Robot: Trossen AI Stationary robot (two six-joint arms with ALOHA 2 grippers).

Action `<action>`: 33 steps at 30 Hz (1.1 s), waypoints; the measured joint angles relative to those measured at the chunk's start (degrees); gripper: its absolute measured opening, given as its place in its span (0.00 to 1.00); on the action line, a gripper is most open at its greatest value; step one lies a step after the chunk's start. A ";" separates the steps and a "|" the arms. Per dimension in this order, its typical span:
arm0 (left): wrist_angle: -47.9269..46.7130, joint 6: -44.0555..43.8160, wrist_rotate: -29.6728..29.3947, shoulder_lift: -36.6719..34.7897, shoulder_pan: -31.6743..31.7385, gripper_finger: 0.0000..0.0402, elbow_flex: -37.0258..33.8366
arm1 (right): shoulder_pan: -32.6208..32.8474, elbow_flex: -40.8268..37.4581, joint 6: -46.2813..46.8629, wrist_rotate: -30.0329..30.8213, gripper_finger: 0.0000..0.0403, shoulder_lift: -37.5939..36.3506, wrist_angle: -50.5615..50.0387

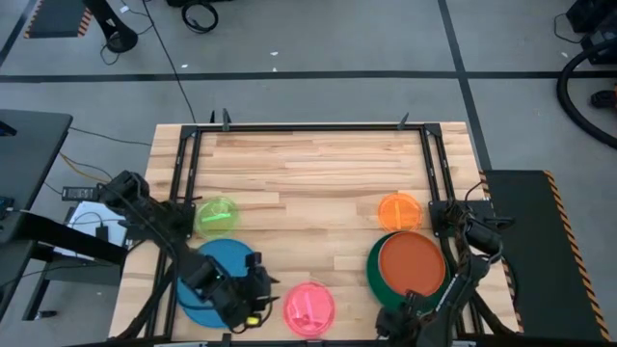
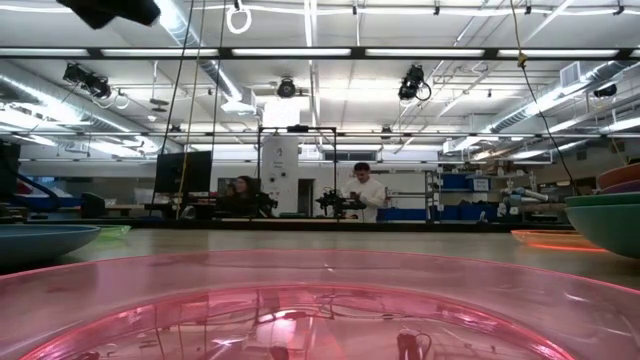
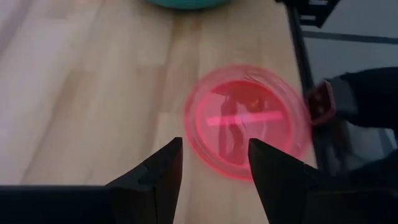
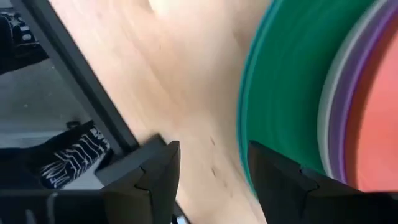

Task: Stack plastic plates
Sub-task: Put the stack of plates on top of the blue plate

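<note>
My left gripper (image 1: 258, 289) hovers open above the right edge of the large blue plate (image 1: 207, 275), pointing at the small pink plate (image 1: 308, 306) (image 3: 249, 121) near the table's near edge. My right gripper (image 1: 403, 310) (image 4: 213, 149) is open and low beside the near-left rim of a stack. That stack has a dark green plate (image 1: 374, 270) (image 4: 280, 93) at the bottom, thin cream and purple rims (image 4: 348, 106) above it, and a red-orange plate (image 1: 412, 262) on top. The lime plate (image 1: 217, 216) and the orange plate (image 1: 399, 210) lie flat on the table.
A black metal frame (image 1: 308, 127) runs around the wooden table top, with rails close to both arms. Bare wood lies in the table's middle and far half (image 1: 308, 183). In the low view the pink plate (image 2: 300, 300) fills the foreground, and people stand far behind the table.
</note>
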 joint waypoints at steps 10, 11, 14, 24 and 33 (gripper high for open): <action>-0.16 -0.07 -0.01 0.00 -4.71 0.47 0.00 | -6.00 -0.11 -7.61 1.38 0.48 0.00 -0.25; -0.16 -0.07 -0.03 0.00 -4.94 0.47 0.00 | -6.53 -0.12 -7.66 1.63 0.48 0.00 -0.47; -0.16 -0.07 -0.03 0.00 -5.26 0.47 0.00 | -8.07 -0.13 -7.68 2.70 0.48 0.00 -0.36; -0.16 0.19 -0.07 0.00 -4.92 0.47 0.00 | -10.39 -0.15 -24.63 3.07 0.48 0.00 0.62; 0.10 0.06 -0.14 0.02 -4.78 0.47 0.00 | -11.88 -6.63 -22.22 0.99 0.48 -0.07 2.11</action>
